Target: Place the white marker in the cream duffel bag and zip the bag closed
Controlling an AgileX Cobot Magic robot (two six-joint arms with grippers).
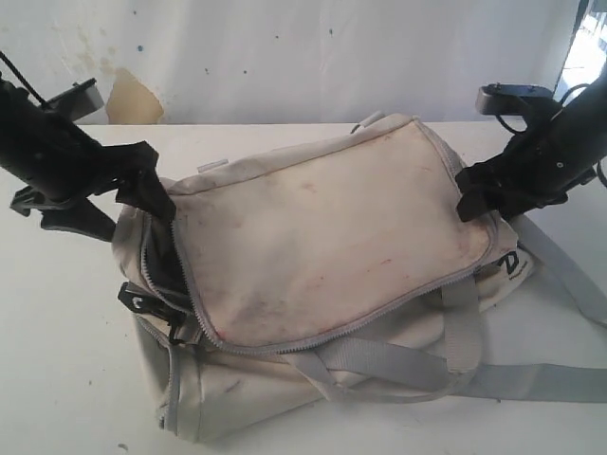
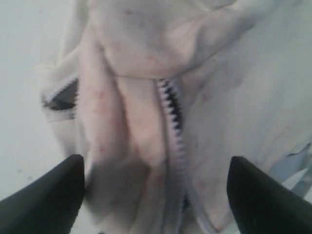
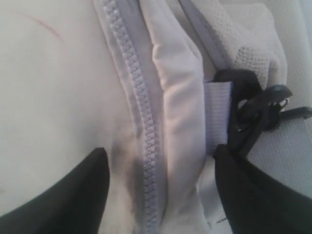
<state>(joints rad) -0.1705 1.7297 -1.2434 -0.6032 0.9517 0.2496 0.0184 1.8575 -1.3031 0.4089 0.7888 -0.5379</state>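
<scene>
Where exterior hides it, right wrist shows bag [image 3: 48, 97] buckle [image 3: 253, 112]

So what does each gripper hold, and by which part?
Left gripper holds nothing, open over the cream duffel bag. Right gripper straddles its zippered edge; grip cannot be told.

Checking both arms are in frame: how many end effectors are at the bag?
2. The left end effector is at the cream duffel bag's unzipped end; the right end effector is at its opposite end. No others show.
</scene>
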